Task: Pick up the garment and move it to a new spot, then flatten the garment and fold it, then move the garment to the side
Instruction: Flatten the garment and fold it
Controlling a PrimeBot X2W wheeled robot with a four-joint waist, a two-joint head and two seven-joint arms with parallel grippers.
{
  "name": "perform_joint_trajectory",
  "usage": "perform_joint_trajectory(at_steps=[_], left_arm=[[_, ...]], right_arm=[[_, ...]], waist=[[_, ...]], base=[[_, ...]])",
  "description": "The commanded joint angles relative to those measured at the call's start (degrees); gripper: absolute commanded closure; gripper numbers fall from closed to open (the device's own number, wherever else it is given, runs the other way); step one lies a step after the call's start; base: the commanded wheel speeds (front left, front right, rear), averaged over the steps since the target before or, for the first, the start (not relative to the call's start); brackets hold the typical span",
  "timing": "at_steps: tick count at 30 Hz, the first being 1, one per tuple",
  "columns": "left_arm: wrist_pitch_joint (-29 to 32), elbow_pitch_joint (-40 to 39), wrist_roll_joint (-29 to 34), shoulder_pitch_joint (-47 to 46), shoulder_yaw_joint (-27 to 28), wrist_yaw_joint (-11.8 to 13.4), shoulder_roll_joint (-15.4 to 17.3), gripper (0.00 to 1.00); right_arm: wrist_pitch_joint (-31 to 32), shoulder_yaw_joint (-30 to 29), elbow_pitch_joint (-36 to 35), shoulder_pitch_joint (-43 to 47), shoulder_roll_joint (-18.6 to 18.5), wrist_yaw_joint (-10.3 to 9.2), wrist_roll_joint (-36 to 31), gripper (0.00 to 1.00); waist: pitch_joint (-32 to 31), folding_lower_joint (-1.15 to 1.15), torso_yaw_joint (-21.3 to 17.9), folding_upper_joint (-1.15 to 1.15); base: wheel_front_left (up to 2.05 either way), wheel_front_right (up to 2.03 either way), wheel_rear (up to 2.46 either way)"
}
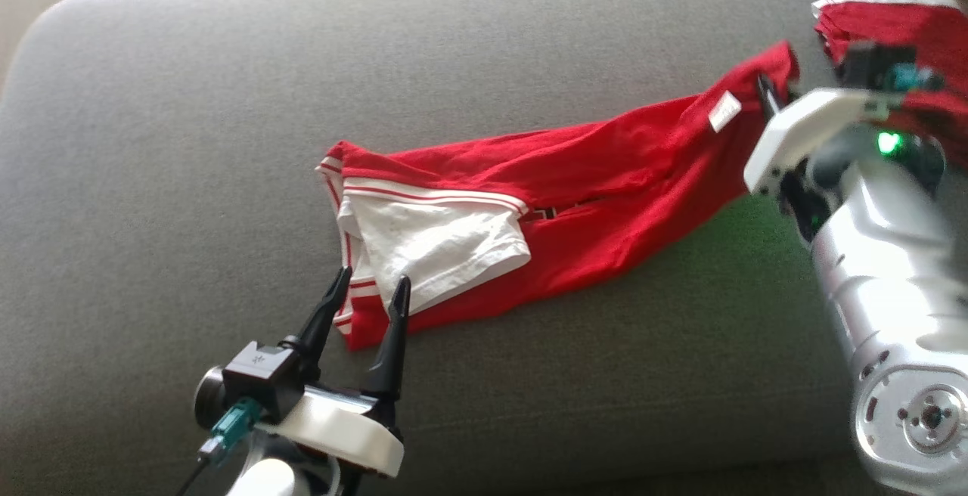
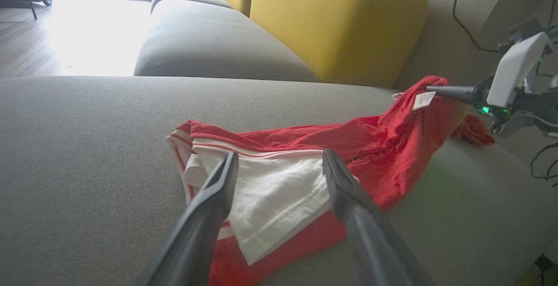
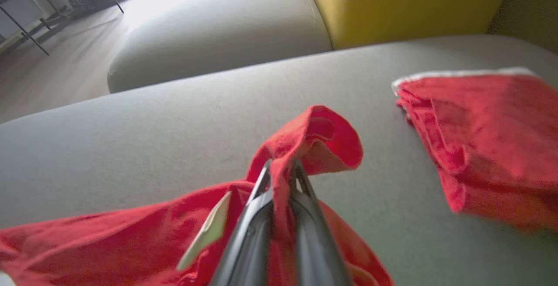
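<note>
The garment (image 1: 575, 171) is a red shirt with white, red-striped trim, lying in a long folded strip across the grey sofa seat (image 1: 174, 141). Its white sleeve (image 1: 439, 243) lies at the left end. My right gripper (image 1: 767, 88) is shut on the garment's right end, beside a white label (image 1: 724, 111), and that end is lifted off the seat. The right wrist view shows red cloth (image 3: 314, 137) pinched between the fingers of the right gripper (image 3: 282, 166). My left gripper (image 1: 373, 278) stands open just in front of the white sleeve (image 2: 279, 194), its fingers (image 2: 218, 190) apart with nothing between them.
A second red cloth (image 1: 900, 27) with a white edge lies at the far right of the seat, seen also in the right wrist view (image 3: 492, 146). A yellow back cushion (image 2: 340, 20) and another grey seat (image 2: 209, 46) stand behind. Wooden floor lies beyond the sofa's left end.
</note>
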Motion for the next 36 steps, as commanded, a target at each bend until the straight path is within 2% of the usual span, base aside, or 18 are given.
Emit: perform_joint_trajectory(at_steps=[1, 6, 9, 11, 16, 21, 26, 30, 36], left_arm=[[-0.7, -1.3, 0.3, -0.5, 1.8, -0.4, -0.1, 0.0], [-0.7, -0.5, 0.0, -0.6, 1.0, -0.8, -0.7, 0.0], [-0.7, -0.5, -0.1, -0.3, 1.1, -0.5, -0.8, 0.0], [-0.7, -0.8, 0.0, 0.1, 1.5, -0.2, -0.9, 0.0], [-0.7, -1.3, 0.0, 0.7, 1.9, -0.1, -1.2, 0.0], [-0.7, -1.3, 0.2, 0.8, 2.1, -0.5, -1.7, 0.0], [-0.7, -0.9, 0.5, 0.6, 2.1, -1.0, -2.2, 0.0], [-0.7, -0.5, 0.7, 0.3, 2.2, -1.4, -2.4, 0.0], [-0.7, 0.0, 0.9, -0.1, 2.1, -2.0, -2.8, 0.0]], right_arm=[[0.5, 3.9, -1.5, -2.8, 0.3, -0.03, 3.8, 1.0], [3.7, 30.9, -1.9, -2.5, 0.3, -0.03, 31.6, 1.0], [8.8, 48.0, -15.2, 4.4, 0.3, -0.03, 48.9, 1.0], [10.8, 54.2, -22.8, 8.6, 0.3, -0.03, 54.6, 1.0], [14.1, 59.8, -32.9, 14.8, 0.3, -0.03, 59.2, 1.0], [15.1, 61.0, -37.8, 17.9, 0.3, -0.03, 59.2, 1.0], [15.0, 64.0, -41.6, 18.9, 0.3, -0.03, 62.6, 1.0], [14.7, 67.3, -42.8, 18.9, 0.3, -0.03, 65.2, 1.0], [12.9, 71.6, -39.9, 17.7, 0.3, -0.03, 69.4, 1.0]], waist=[[-0.4, 0.0, 0.8, 0.0], [-1.5, 0.0, 2.8, 0.0], [-1.6, 0.0, 3.2, 0.0], [-1.5, 0.0, 3.6, 0.0], [-1.3, 0.0, 5.5, 0.0], [-1.1, 0.0, 7.1, 0.0], [-1.0, 0.0, 8.4, 0.0], [-1.0, 0.0, 9.3, 0.0], [-0.8, 0.0, 10.8, 0.0]], base=[[0.0, 0.0, 0.0], [0.0, 0.0, 0.0], [0.0, 0.0, 0.0], [0.0, 0.0, 0.0], [0.0, 0.0, 0.0], [0.0, 0.0, 0.0], [0.0, 0.0, 0.0], [0.0, 0.0, 0.0], [0.0, 0.0, 0.0]])
